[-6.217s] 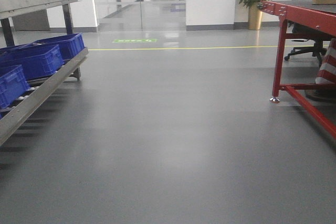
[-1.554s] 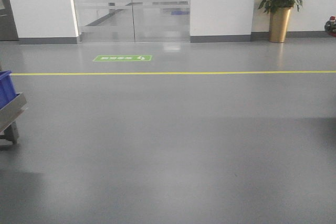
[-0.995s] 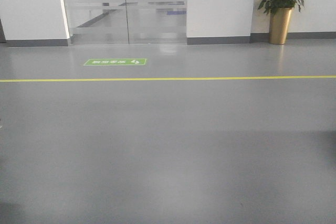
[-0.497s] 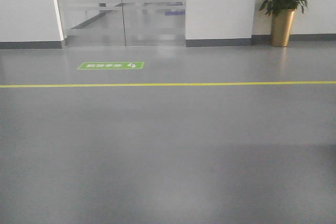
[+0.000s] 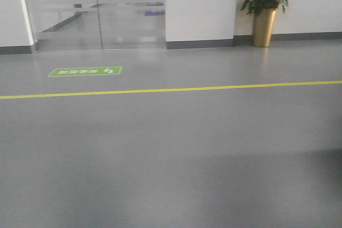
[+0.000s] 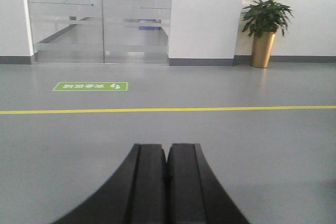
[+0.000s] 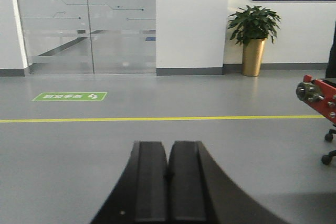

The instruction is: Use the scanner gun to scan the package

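Floor (image 5: 171, 174) of plain grey fills all three views, crossed by a yellow line (image 5: 171, 89). A green floor sign (image 5: 85, 71) and glass doors (image 5: 96, 9) sit at upper left, a potted plant (image 5: 264, 4) at upper right. At the bottom centre of each wrist view, the left gripper (image 6: 167, 153) and right gripper (image 7: 169, 156) point forward, black fingers pressed together on nothing. Neither package nor scanner gun appears (so their direction and long axis cannot be told). A red table corner (image 7: 319, 94) shows only at the right wrist view's right edge, so the right arm seems nearer it.
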`<state>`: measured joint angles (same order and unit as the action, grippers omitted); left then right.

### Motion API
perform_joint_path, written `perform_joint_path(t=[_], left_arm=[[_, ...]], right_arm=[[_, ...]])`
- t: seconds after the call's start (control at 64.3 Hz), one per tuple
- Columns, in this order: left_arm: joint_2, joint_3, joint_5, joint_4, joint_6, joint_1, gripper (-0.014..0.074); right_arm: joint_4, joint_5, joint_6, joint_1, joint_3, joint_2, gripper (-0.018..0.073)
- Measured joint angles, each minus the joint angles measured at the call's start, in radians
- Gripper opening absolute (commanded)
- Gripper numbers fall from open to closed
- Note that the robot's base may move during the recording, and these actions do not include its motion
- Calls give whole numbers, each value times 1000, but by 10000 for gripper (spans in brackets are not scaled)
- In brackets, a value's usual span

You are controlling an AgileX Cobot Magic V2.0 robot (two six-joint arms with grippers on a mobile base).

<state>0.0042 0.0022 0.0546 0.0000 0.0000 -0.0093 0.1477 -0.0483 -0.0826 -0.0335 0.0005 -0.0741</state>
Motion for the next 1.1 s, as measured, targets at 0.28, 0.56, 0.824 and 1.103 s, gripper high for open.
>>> perform_joint_path(t=[0.28, 0.56, 0.824, 1.103], left_arm=[[0, 0, 0, 0, 0, 0, -111], [0, 0, 0, 0, 0, 0, -111], [0, 0, 0, 0, 0, 0, -111], [0, 0, 0, 0, 0, 0, -111]], right_arm=[[0, 0, 0, 0, 0, 0, -154], [0, 0, 0, 0, 0, 0, -154], [0, 0, 0, 0, 0, 0, -154], [0, 0, 0, 0, 0, 0, -154]])
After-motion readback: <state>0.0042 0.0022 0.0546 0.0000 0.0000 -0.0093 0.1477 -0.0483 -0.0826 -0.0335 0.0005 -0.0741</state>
